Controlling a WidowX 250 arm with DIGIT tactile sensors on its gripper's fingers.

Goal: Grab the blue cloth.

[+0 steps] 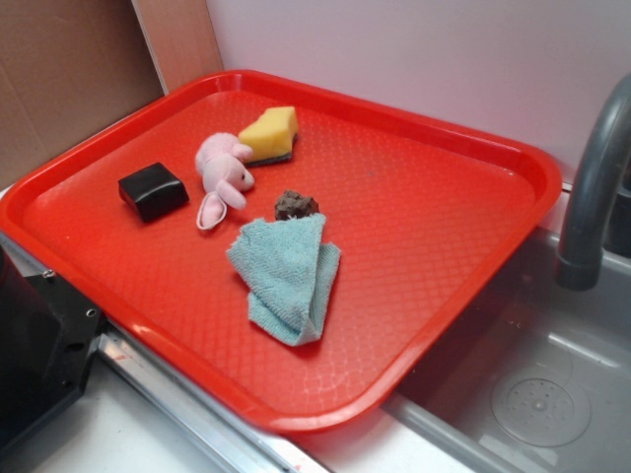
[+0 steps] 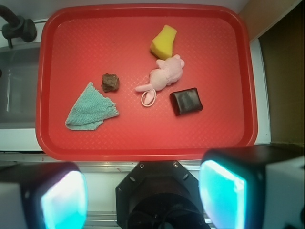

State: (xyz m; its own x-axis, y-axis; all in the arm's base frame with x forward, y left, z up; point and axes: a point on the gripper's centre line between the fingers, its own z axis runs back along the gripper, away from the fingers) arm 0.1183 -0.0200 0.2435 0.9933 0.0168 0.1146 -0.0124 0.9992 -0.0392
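Note:
The blue cloth (image 1: 288,275), a light teal folded rag, lies near the middle of the red tray (image 1: 444,197). In the wrist view the blue cloth (image 2: 90,109) lies at the tray's left part, far ahead of me. My gripper (image 2: 143,198) is open and empty, its two pads wide apart, held high over the counter short of the tray's (image 2: 143,148) near rim. In the exterior view only the black arm base (image 1: 39,345) shows at the lower left.
On the tray: a yellow sponge (image 1: 269,133), a pink plush toy (image 1: 224,174), a black block (image 1: 153,189), and a small brown lump (image 1: 295,205) just beyond the cloth's far edge. A sink (image 1: 552,394) and grey faucet (image 1: 592,187) lie to the right.

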